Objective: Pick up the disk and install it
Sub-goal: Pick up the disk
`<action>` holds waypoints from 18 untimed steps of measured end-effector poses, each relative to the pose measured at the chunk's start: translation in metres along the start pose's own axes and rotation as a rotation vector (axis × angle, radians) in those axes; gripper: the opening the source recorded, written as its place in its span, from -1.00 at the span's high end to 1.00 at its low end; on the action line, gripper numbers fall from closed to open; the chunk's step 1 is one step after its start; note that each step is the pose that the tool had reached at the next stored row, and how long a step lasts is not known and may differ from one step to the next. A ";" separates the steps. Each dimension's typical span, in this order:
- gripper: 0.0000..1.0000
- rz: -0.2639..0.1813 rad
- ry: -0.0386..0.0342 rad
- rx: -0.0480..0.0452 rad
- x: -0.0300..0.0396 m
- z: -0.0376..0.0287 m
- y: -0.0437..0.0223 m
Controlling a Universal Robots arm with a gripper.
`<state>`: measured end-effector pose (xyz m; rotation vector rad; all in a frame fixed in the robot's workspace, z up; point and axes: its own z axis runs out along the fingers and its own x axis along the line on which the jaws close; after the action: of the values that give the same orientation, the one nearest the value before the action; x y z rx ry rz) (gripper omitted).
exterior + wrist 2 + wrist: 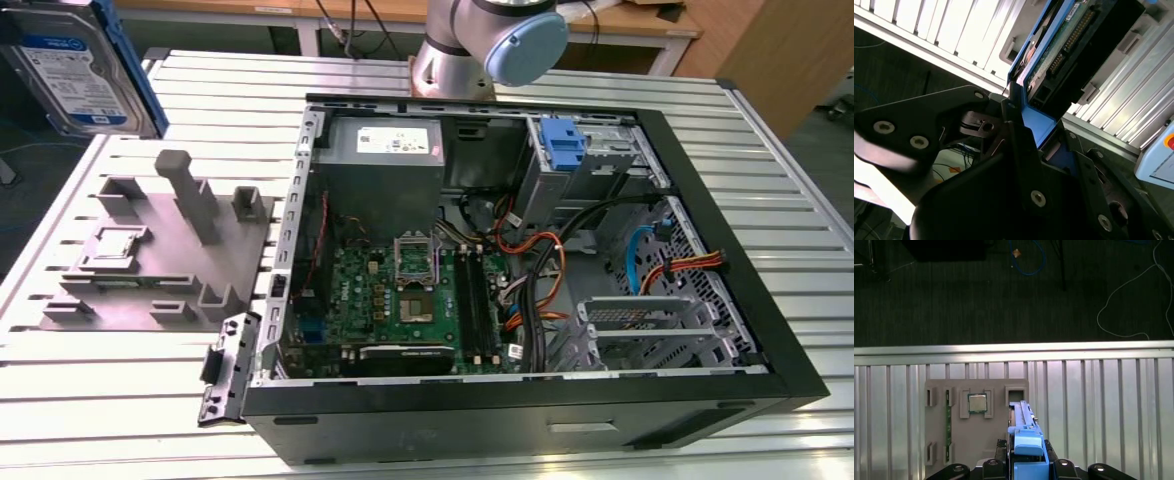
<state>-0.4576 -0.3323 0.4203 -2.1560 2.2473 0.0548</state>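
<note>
Being held in the air, the disk is seen at the upper corner on the exterior view's left, with its label turned to the camera. It is above the grey parts fixture and well apart from the open computer case. In the first wrist view the gripper is clamped on the disk's blue carrier bracket, which is pinched between its jaws. The same hold is shown in the second wrist view, where the drive's circuit board and connector are exposed. A processor chip is seated in the fixture. Inside the case, a small blue latch is mounted on the drive bay near the grey power supply. Fixture and case are set on a slatted metal table.
</note>
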 end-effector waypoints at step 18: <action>0.26 0.000 0.0001 -0.0001 -0.0004 -0.0072 0.0001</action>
<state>-0.4576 -0.3322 0.4275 -2.1560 2.2474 0.0549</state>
